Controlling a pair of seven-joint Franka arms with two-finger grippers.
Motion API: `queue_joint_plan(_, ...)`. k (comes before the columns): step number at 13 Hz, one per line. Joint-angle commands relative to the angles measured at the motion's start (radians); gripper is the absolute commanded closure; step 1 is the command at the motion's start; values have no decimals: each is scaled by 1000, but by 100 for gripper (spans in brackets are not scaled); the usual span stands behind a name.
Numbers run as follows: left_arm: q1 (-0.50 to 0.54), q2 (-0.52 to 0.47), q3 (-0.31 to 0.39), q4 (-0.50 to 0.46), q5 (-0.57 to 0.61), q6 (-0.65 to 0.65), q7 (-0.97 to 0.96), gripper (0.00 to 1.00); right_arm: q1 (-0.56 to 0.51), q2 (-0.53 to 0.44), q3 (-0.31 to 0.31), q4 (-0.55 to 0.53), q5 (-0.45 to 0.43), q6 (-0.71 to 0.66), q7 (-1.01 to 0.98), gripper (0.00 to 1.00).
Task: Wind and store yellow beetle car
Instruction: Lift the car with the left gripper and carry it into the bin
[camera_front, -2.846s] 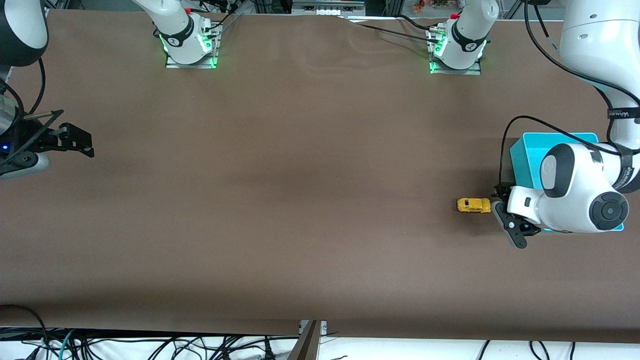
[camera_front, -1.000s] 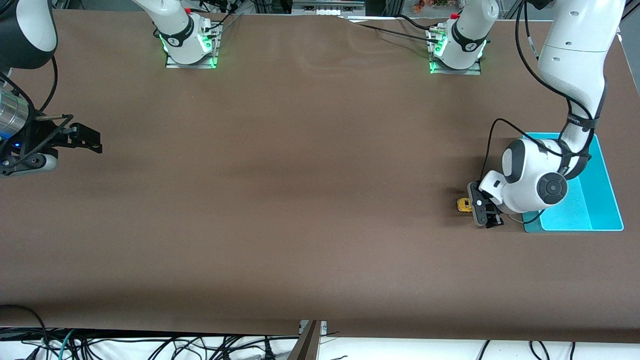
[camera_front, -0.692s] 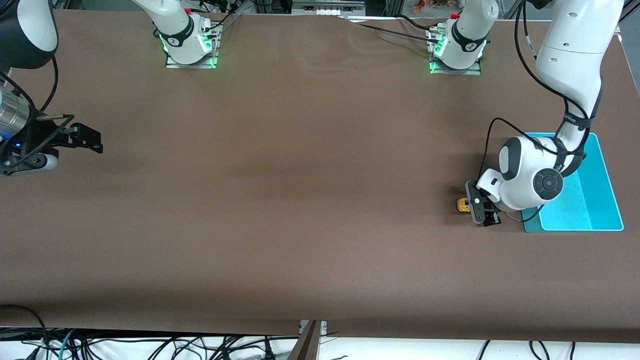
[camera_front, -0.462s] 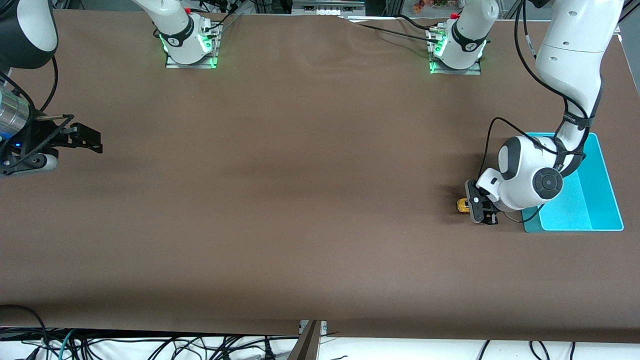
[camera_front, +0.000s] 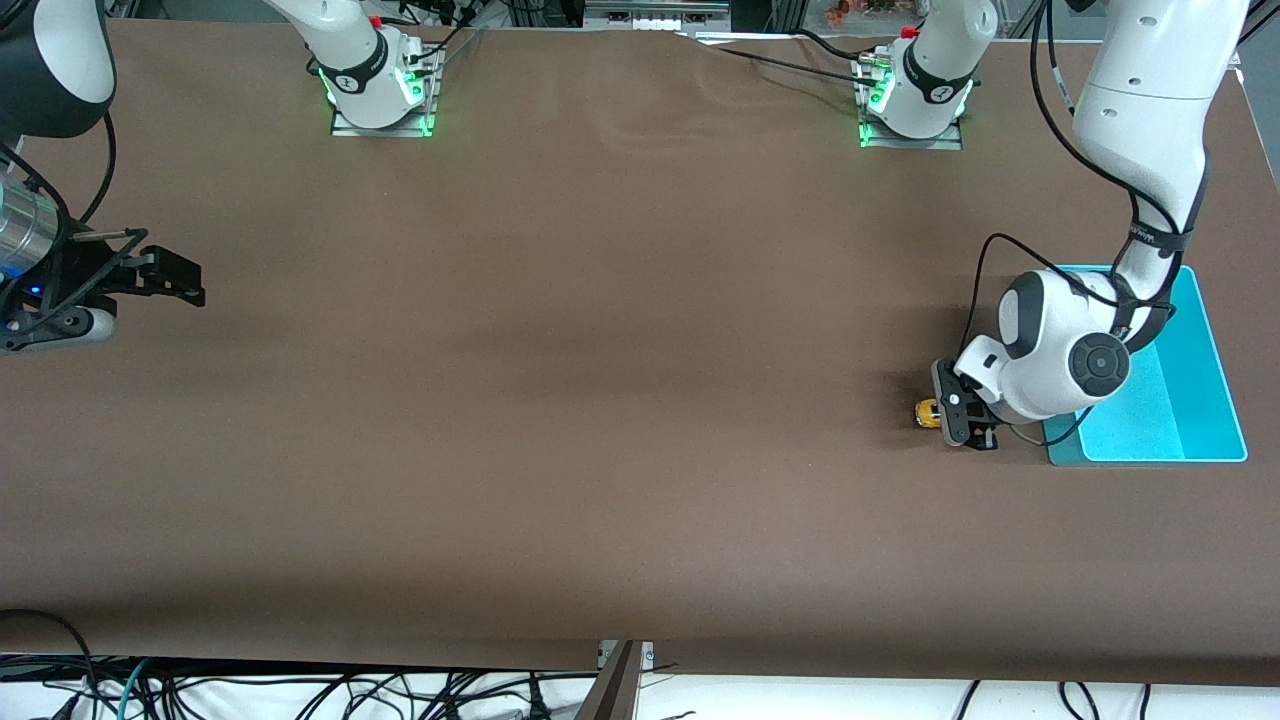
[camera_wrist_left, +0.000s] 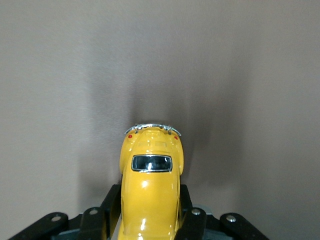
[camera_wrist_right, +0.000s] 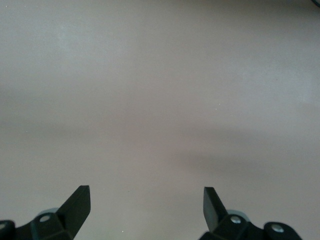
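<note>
At the left arm's end of the tabletop (camera_front: 600, 400), the car (camera_front: 928, 412) sits on the brown surface, pinched at its sides between the fingers of the left gripper (camera_front: 957, 418), which is lowered to the tabletop. In the left wrist view the car (camera_wrist_left: 150, 187) has its long axis running straight out from the gripper (camera_wrist_left: 150, 222), its end with a chrome bumper, two small red lights and a dark window pointing away from the wrist; in the front view that end points toward the right arm's end of the tabletop. A strap on the left arm carries small writing, too fine to read. Just beside the left gripper lies a turquoise bin (camera_front: 1210, 400). The right gripper (camera_front: 170, 285) waits, spread, above bare tabletop at the right arm's end (camera_wrist_right: 145, 205).
</note>
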Motion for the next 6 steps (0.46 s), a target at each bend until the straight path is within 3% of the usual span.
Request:
queue_joint_plan(1,8,-86,-3,25,8,-138,20,78,-2,-10,5,-13,-10,10,13,0)
queue_joint_plan(6,65,-91,17,289,23,-538,85,77,0,-10,5,-11,-11,12,12,0)
